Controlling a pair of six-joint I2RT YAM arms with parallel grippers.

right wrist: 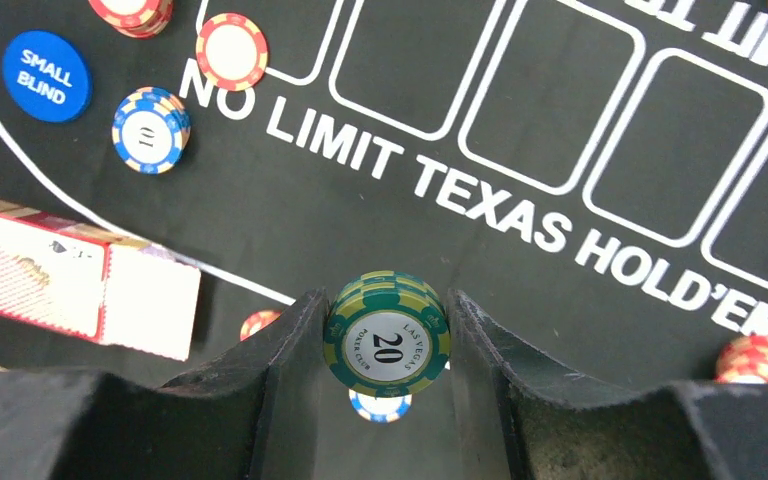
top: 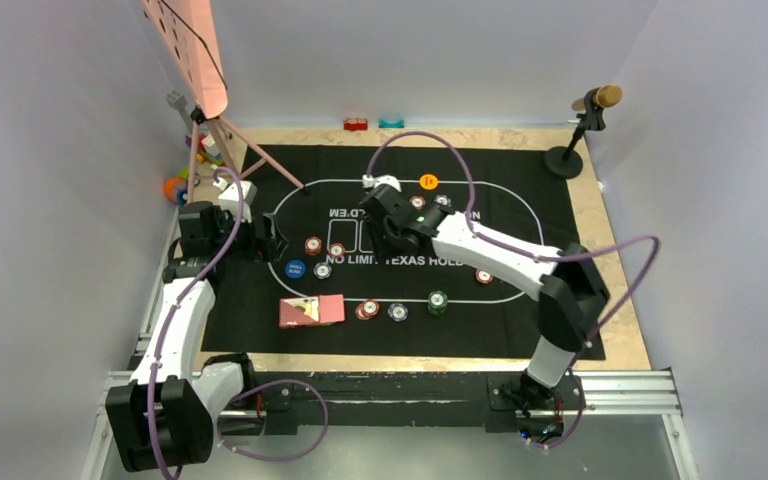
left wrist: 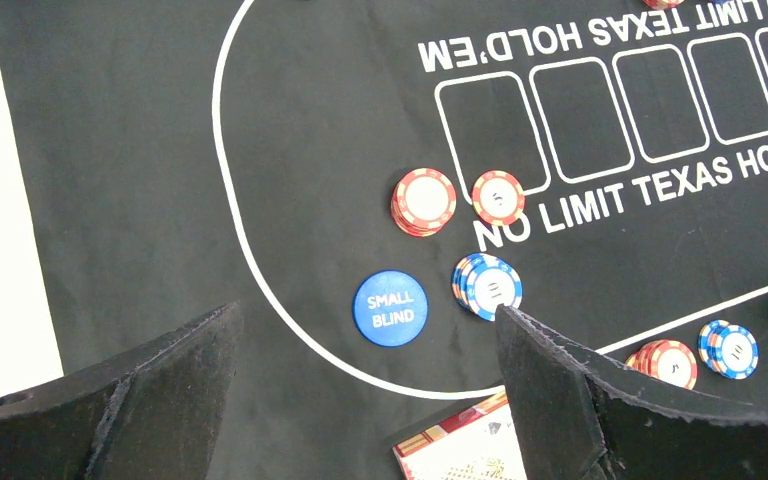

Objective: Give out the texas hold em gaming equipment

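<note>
- Green chips [right wrist: 387,335], a small stack marked 20, are pinched between the right fingers [right wrist: 280,370], one pad on each side of the rim. This grip probably keeps the stack together for carrying.
- Black mat [right wrist: 290,230] lies below these fingers. The stack seems to be lifted off it, because a blue-white chip [right wrist: 380,405] shows underneath.
- Pink-backed cards [right wrist: 60,280] lie well to the left of these fingers, and the printed card boxes [right wrist: 400,60] are beyond the tips.
- Left fingers [left wrist: 160,390] are spread wide and hold nothing. The blue button [left wrist: 390,307] lies on the mat between them, and blue chips [left wrist: 487,285] lie just beside the right tip.
- I judge that the left arm hovers ready over its side, so that the two arms do not cross.
</note>
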